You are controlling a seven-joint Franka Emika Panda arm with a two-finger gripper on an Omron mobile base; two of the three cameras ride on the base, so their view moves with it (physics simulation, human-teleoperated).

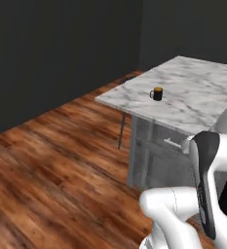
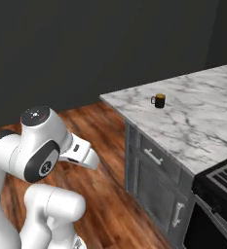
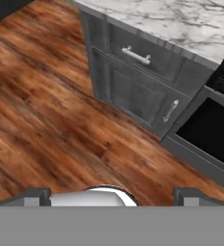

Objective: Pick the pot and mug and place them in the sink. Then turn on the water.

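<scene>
Currently, progress: nothing is sitting in a sink; both pick-ups and the water are seemingly waiting.
Mug: small black cylindrical mug with orange top (image 1: 157,93) is standing far off on the white marble counter (image 1: 198,97).
Claw: two-finger gripper (image 3: 111,194) is hanging released, empty, facing the wooden floor (image 3: 46,110).

Kitchen: marble counter (image 2: 193,116), grey drawer cabinets (image 3: 137,77), black stove (image 2: 222,182).

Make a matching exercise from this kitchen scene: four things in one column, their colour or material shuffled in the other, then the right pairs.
Things:
1. mug
2. countertop
3. floor
4. cabinet drawer handle

Looks:
A. reddish-brown wood planks
B. black with an orange top
C. silver metal bar
D. white and grey marble

Pairs: 1-B, 2-D, 3-A, 4-C
</scene>
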